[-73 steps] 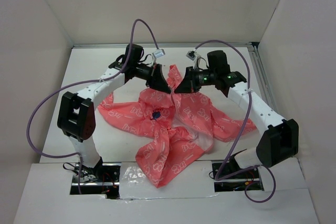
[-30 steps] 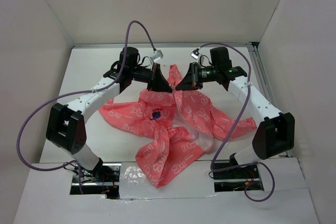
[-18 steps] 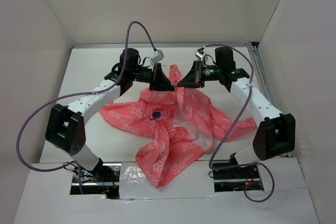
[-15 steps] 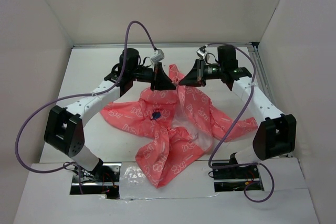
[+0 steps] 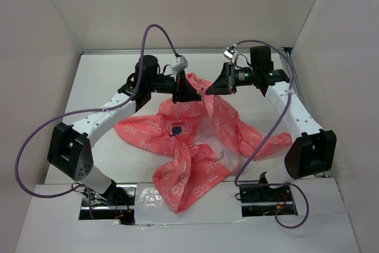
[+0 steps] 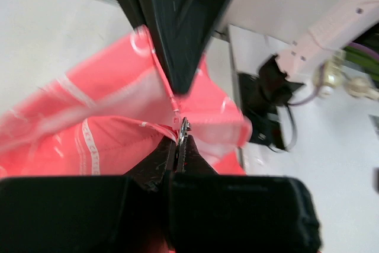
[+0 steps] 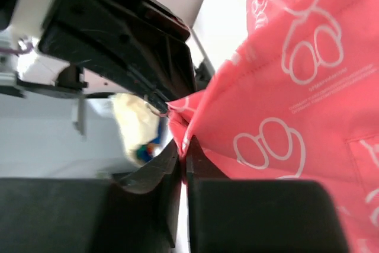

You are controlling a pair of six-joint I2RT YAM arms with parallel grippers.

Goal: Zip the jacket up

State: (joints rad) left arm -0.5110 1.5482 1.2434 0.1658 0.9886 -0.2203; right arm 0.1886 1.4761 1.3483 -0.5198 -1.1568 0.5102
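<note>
The coral-pink jacket (image 5: 192, 152) with white outline print lies spread in the middle of the table, its top end lifted between the two grippers. A small dark blue chest mark (image 5: 176, 129) shows on it. My left gripper (image 5: 190, 94) is shut on the metal zipper pull (image 6: 184, 127) at the jacket's (image 6: 89, 134) front edge. My right gripper (image 5: 211, 89) faces it from the right, close by. In the right wrist view the right gripper (image 7: 183, 146) is shut on a fold of the jacket's (image 7: 284, 87) edge, with the left gripper's black finger (image 7: 130, 45) just beyond.
White walls (image 5: 53, 22) enclose the table (image 5: 100, 75) on the left, back and right. Purple cables (image 5: 155, 28) loop above both arms. The arm bases (image 5: 103, 197) stand at the near edge, with the jacket's lower hem reaching down between them.
Both grippers have moved toward the back of the table and drawn slightly apart, pulling the jacket's top end up and back. The right jaws have eased a little.
</note>
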